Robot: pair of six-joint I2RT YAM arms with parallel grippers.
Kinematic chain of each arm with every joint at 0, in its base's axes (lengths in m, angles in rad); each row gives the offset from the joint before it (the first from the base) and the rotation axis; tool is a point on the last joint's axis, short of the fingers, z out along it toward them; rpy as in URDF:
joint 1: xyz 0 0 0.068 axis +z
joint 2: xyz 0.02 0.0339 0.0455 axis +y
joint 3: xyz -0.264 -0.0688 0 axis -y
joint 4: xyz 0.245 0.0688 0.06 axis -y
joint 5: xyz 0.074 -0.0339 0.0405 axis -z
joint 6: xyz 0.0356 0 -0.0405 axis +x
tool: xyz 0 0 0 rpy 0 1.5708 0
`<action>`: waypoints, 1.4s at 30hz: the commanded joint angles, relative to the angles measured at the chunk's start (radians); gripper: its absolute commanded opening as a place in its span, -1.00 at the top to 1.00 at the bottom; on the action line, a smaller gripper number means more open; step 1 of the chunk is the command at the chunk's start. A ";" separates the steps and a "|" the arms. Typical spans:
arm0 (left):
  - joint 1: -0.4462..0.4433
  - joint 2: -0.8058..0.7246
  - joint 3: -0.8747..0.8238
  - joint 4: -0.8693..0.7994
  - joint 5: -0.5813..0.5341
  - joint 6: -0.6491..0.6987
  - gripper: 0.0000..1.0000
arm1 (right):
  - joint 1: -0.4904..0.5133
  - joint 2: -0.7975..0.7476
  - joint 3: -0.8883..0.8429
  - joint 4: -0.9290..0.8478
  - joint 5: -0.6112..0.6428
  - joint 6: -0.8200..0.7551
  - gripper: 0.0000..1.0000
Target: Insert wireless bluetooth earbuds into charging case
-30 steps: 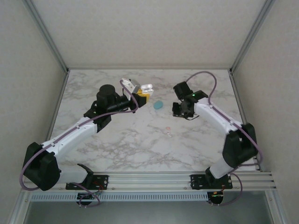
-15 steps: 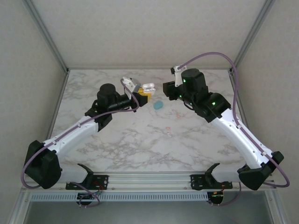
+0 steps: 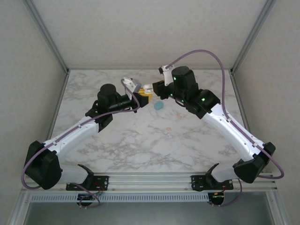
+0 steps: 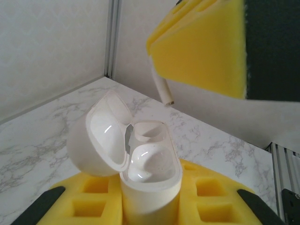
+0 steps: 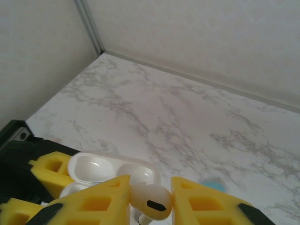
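Note:
My left gripper (image 3: 142, 95) is shut on a white charging case (image 3: 148, 87), held upright above the table with its lid hinged open. In the left wrist view the case (image 4: 149, 171) stands between the yellow pads of the left gripper (image 4: 150, 208), and both its wells look empty. My right gripper (image 3: 158, 89) is shut on a white earbud (image 5: 152, 202), pinched between its yellow pads. It hovers just above and beside the open case (image 5: 117, 169). The earbud's stem (image 4: 161, 89) hangs down from the right gripper's fingers (image 4: 206, 47) over the case.
A teal pebble-shaped piece (image 3: 159, 105) lies on the marble table (image 3: 93, 89) just under the two grippers. Small pinkish (image 3: 166, 129) and whitish (image 3: 169, 135) bits lie nearer the middle. Metal frame posts and walls enclose the table at the back and sides.
The right arm rose from the table and swung left, bringing the earbud up against the open case. The left arm and its case stayed put.

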 commanded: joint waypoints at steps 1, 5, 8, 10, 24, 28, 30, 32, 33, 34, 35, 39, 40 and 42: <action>-0.008 -0.009 0.035 0.047 0.026 -0.019 0.93 | 0.018 0.018 0.042 0.037 -0.013 -0.032 0.49; -0.009 -0.010 0.034 0.051 0.021 -0.025 0.93 | 0.025 0.033 0.043 0.020 0.002 -0.048 0.50; -0.009 -0.012 0.032 0.060 0.018 -0.031 0.93 | 0.027 0.033 0.026 0.013 0.047 -0.064 0.50; -0.009 -0.012 0.030 0.066 0.020 -0.036 0.93 | 0.026 0.030 0.009 0.020 0.073 -0.077 0.51; -0.008 -0.018 0.014 0.131 -0.010 -0.072 0.95 | 0.029 0.044 0.000 -0.025 -0.077 -0.097 0.43; -0.008 -0.022 0.013 0.132 -0.013 -0.069 0.95 | 0.030 0.034 -0.003 -0.045 -0.106 -0.083 0.33; -0.008 -0.022 0.013 0.134 -0.010 -0.066 0.95 | 0.029 0.033 0.005 -0.056 -0.107 -0.068 0.27; -0.007 -0.022 0.013 0.133 -0.008 -0.065 0.95 | 0.028 0.035 0.017 -0.067 -0.105 -0.048 0.20; -0.008 -0.022 0.014 0.131 -0.006 -0.061 0.95 | 0.028 0.032 0.024 -0.071 -0.104 -0.037 0.18; -0.007 -0.022 0.014 0.127 -0.004 -0.058 0.95 | 0.026 0.029 0.028 -0.072 -0.102 -0.022 0.16; -0.008 -0.024 0.014 0.123 -0.002 -0.053 0.95 | 0.025 0.025 0.031 -0.074 -0.106 -0.007 0.12; -0.007 -0.027 0.011 0.106 0.004 -0.028 0.95 | 0.009 0.000 0.036 -0.058 -0.125 0.061 -0.07; -0.007 -0.027 0.011 0.104 0.007 -0.023 0.95 | 0.005 -0.005 0.038 -0.059 -0.126 0.077 -0.10; -0.007 -0.029 0.010 0.098 0.008 -0.012 0.95 | -0.005 -0.021 0.041 -0.051 -0.151 0.115 -0.15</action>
